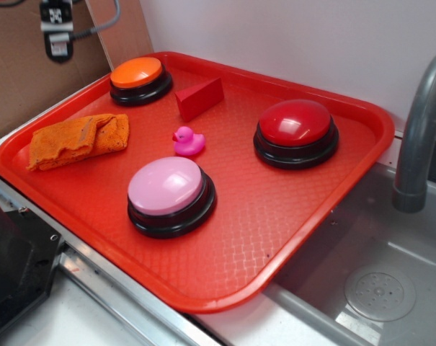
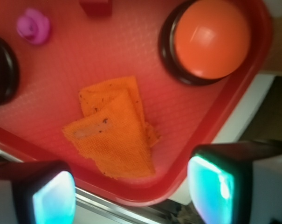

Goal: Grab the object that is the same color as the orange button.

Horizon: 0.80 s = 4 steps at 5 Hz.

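We find the orange cloth (image 1: 78,140) lying folded and flat on the red tray (image 1: 297,238), close to the tray's left rim, with the orange button (image 1: 139,79) just behind it toward the far corner and clear of it. In the wrist view the cloth (image 2: 116,129) sits in the lower middle of the frame, loosely doubled over with dark specks on its weave, and the orange button (image 2: 209,39) stands at upper right, apart from it. The tool (image 2: 130,196) is seen in both views; in the wrist view its two fingers (image 2: 218,185) frame the bottom edge left and right, standing wide apart with nothing between them. The cloth lies ahead of and between the fingers, not touching either, and the fingers appear to sit over the tray rim (image 2: 131,192) rather than over the cloth. Elsewhere on the tray we note a red wedge block (image 1: 199,97) beside the orange button, a small pink duck (image 1: 188,141) near the centre, a pink-topped button (image 1: 170,195) toward the front and a red-topped button (image 1: 296,132) at right. A sink (image 1: 380,288) adjoins the tray on the right
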Each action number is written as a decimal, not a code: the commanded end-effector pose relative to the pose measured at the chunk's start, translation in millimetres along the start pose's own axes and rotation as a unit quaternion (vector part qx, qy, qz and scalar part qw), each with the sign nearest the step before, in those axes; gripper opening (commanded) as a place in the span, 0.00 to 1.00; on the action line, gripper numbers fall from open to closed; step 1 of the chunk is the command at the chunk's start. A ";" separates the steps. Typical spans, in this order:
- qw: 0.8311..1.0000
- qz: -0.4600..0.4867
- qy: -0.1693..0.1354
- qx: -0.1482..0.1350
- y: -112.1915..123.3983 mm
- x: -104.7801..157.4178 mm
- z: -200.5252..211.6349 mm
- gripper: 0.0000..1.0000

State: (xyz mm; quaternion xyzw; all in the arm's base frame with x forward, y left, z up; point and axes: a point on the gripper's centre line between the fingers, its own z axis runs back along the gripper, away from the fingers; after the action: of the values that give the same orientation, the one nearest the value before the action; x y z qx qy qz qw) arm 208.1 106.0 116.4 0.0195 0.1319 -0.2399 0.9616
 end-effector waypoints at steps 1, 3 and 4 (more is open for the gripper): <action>0.999 0.024 0.043 -0.014 -0.5 -12.6 -32.6 1.00; 0.995 0.029 0.093 -0.024 -0.2 -14.1 -71.8 1.00; 0.995 0.026 0.094 -0.003 -2.1 -6.2 -93.6 1.00</action>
State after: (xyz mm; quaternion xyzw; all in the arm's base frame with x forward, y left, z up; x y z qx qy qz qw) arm 175.0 117.9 24.8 0.0299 0.2330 -0.2101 0.9490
